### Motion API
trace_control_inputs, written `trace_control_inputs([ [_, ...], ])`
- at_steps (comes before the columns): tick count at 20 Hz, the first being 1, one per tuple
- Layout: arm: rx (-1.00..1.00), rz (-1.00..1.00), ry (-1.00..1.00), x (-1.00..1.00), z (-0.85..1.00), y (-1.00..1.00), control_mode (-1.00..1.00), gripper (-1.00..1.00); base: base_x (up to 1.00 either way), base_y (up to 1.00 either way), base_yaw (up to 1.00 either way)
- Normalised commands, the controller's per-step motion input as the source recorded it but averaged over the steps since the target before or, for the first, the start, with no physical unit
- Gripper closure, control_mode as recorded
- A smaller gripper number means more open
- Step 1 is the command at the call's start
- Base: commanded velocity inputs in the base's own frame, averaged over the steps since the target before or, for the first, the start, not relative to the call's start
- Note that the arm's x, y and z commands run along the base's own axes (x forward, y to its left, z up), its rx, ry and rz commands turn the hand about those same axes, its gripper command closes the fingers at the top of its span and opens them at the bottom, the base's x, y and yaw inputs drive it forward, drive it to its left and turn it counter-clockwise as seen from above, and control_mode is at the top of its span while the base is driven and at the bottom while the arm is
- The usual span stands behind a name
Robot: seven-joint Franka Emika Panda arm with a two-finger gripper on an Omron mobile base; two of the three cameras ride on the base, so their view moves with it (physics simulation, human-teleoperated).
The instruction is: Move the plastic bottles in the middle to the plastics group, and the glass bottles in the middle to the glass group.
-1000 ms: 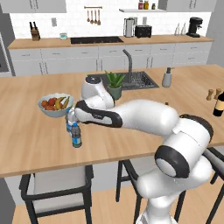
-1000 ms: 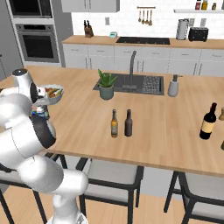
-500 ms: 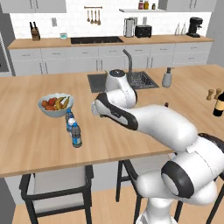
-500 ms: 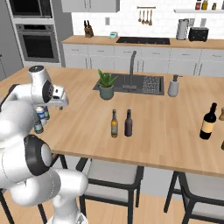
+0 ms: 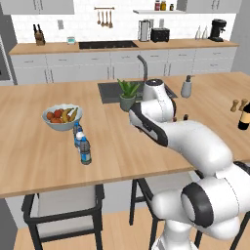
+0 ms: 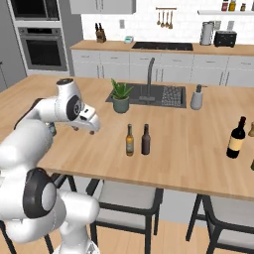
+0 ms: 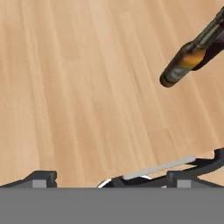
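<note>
I'm hanging my gripper [image 6: 84, 130], jaws wide apart and empty, over bare tabletop [image 6: 198, 144], the two brown glass bottles [image 6: 138, 140] standing just beside each other mid-tabletop, so I'm risking toppling one while grabbing its neighbour.

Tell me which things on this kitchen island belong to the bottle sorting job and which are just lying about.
Part of the job: the plastic water bottles by the fruit bowl; two brown glass bottles mid-counter; wine bottle at the right; the open gripper.

Just lying about: fruit bowl, potted plant, soap dispenser, wooden shakers.
</note>
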Motion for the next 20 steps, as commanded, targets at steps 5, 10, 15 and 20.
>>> trace_control_inputs([
  [5, 0.0, -0.25, 0.02, 0.31, -0.01, -1.0, -1.0, -1.0, 0.0, 0.0, 0.0],
  [10, 0.0, -0.13, -0.01, 0.1, -0.16, -0.82, -1.0, -1.0, 0.0, 0.0, 0.0],
  [15, 0.0, 0.01, -0.02, 0.01, -0.09, -0.39, -1.0, -1.0, 0.0, 0.0, 0.0],
  [20, 0.0, 0.06, -0.01, 0.26, -0.15, -0.08, -1.0, -1.0, 0.0, 0.0, 0.0],
])
